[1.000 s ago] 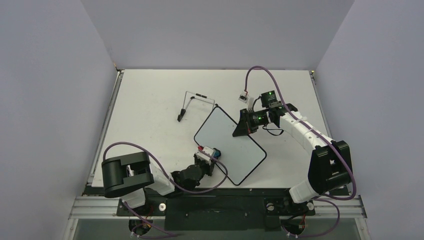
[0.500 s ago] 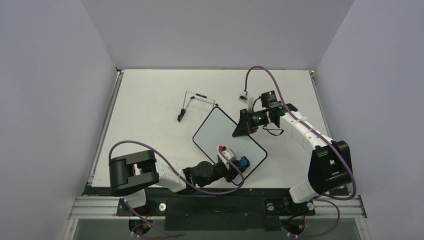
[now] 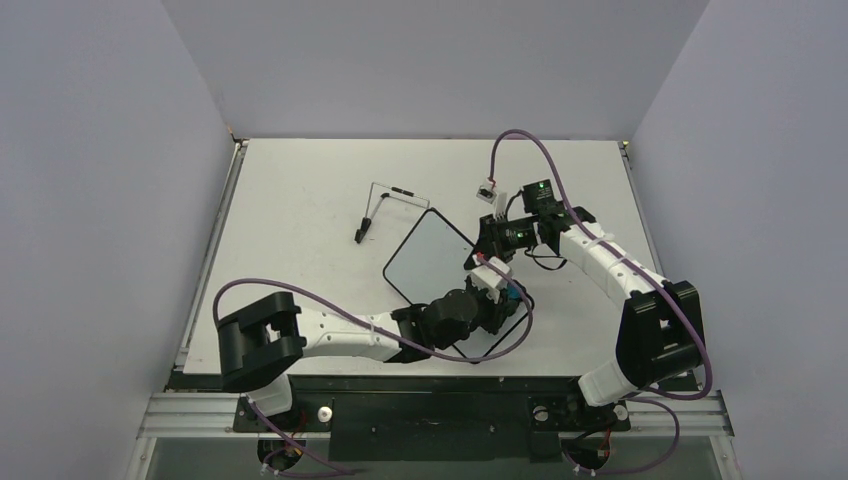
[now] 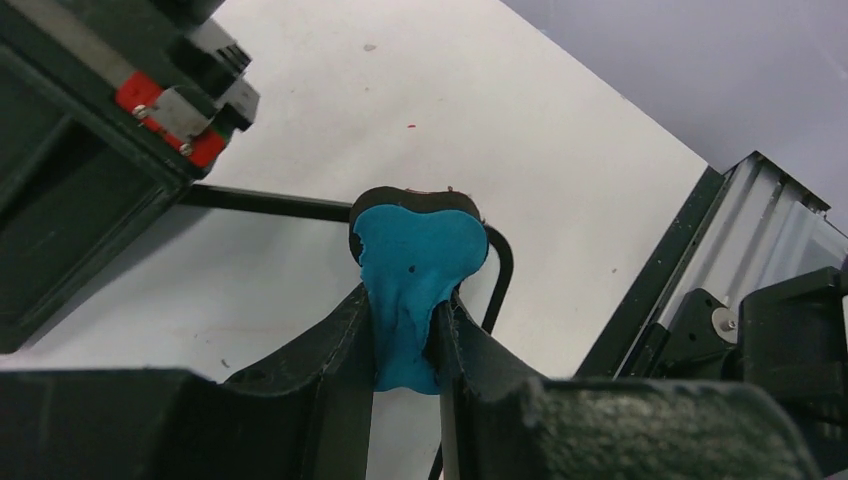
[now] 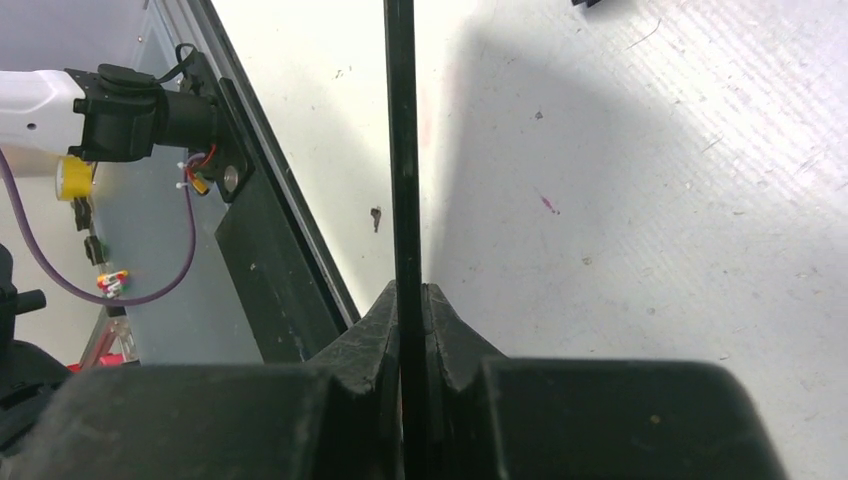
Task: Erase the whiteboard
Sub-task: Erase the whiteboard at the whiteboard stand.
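pinching whiteboard (image 3: 428, 262) edge in right tool (image 5: 405, 300); left tool (image 4: 405, 320) clamps blue eraser (image 4: 418, 255) at board corner

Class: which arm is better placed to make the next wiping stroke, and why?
Left. The left gripper holds the blue eraser over the whiteboard; the right gripper is clamped on the whiteboard's edge, probably steadying it.

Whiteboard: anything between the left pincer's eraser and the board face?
Nothing visible. The blue eraser in the left pincer is at the whiteboard's right edge; the right pincer clamps the frame just beside it, not between.
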Available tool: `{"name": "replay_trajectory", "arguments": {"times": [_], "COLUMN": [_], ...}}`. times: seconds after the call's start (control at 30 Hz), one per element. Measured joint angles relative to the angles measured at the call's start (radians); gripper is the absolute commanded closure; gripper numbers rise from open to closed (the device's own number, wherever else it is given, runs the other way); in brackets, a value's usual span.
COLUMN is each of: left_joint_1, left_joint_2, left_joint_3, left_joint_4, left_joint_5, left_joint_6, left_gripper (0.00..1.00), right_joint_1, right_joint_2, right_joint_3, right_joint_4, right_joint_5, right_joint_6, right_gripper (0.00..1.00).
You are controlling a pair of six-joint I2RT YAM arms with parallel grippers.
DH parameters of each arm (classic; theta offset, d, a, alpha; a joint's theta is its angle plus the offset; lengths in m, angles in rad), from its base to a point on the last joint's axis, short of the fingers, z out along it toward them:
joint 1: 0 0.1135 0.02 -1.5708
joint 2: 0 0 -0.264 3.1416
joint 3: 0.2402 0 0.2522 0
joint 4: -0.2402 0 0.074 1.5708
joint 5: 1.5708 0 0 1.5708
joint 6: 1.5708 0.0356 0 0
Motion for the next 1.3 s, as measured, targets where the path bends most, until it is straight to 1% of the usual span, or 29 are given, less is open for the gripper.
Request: {"name": "replay_trajectory", "arguments": {"times": [0.17, 0.33, 0.5, 0.67, 0.77, 0.87, 1.03, 1.3], "left_joint_1": [0.039, 0.129, 0.268, 0.437, 0.500, 0.512, 0.509, 0.415], "left_joint_2": [-0.012, -0.066, -0.082, -0.085, -0.085, -0.089, -0.123, -0.220], "left_joint_3": [-0.010, -0.081, -0.145, -0.214, -0.235, -0.238, -0.271, -0.308], "left_joint_4": [-0.046, -0.077, -0.140, -0.237, -0.288, -0.305, -0.285, -0.224], "left_joint_5": [0.002, 0.004, 0.017, -0.003, -0.005, 0.021, 0.101, 0.254], "left_joint_6": [-0.067, -0.118, -0.142, -0.142, -0.136, -0.120, -0.095, -0.098], "left_gripper": [1.00, 1.00, 1.00, 1.00, 1.00, 1.00, 1.00, 1.00], "right_joint_1": [-0.012, -0.027, -0.032, -0.028, -0.018, -0.014, -0.014, -0.013], "right_joint_2": [0.000, 0.000, 0.000, 0.000, 0.000, 0.000, 0.000, -0.004], "right_joint_3": [0.000, 0.000, 0.000, -0.001, -0.002, -0.003, -0.003, -0.004], "right_joint_4": [0.024, 0.027, 0.030, 0.005, -0.016, -0.027, -0.051, -0.066], "right_joint_5": [0.003, 0.042, 0.107, 0.108, 0.103, 0.101, 0.096, 0.065], "right_joint_6": [-0.009, 0.016, 0.048, 0.054, 0.055, 0.055, 0.055, 0.054], "right_gripper": [1.00, 1.00, 1.00, 1.00, 1.00, 1.00, 1.00, 1.00]}}
